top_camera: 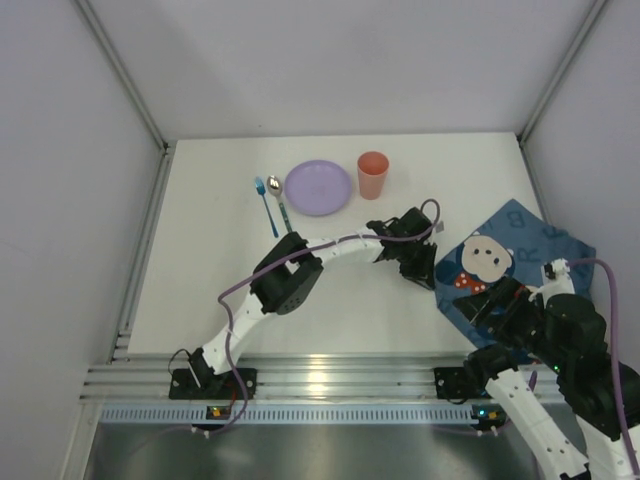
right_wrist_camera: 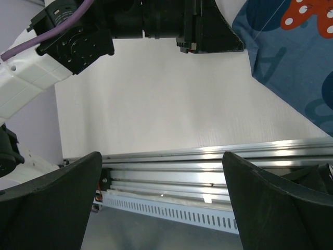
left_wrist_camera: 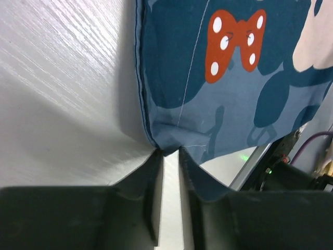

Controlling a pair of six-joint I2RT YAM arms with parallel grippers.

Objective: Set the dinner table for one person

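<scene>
White dinner table [top_camera: 220, 260], lilac plate [top_camera: 318, 187], orange cup [top_camera: 372, 175]; dark-blue cloth [top_camera: 555, 245] bears a red, white-dotted bow [left_wrist_camera: 234, 39].

Left arm [top_camera: 290, 275]: stretched from near-left base forward and to the right, elbow bent mid-reach, forearm running right, wrist tipped down.

Left gripper [left_wrist_camera: 170, 153]: pointing down at far end of reach, fingers [left_wrist_camera: 148, 198] drawn close with only a narrow slit between them, tips at corner of cloth mat [left_wrist_camera: 234, 104]; actual pinch not confirmable.

Right arm [top_camera: 570, 340]: folded back close to near-right base, wrist angled left and raised.

Right gripper [right_wrist_camera: 161, 156]: spread wide, fingers [right_wrist_camera: 52, 203] far apart, holding nothing, just beside left gripper in top view.
</scene>
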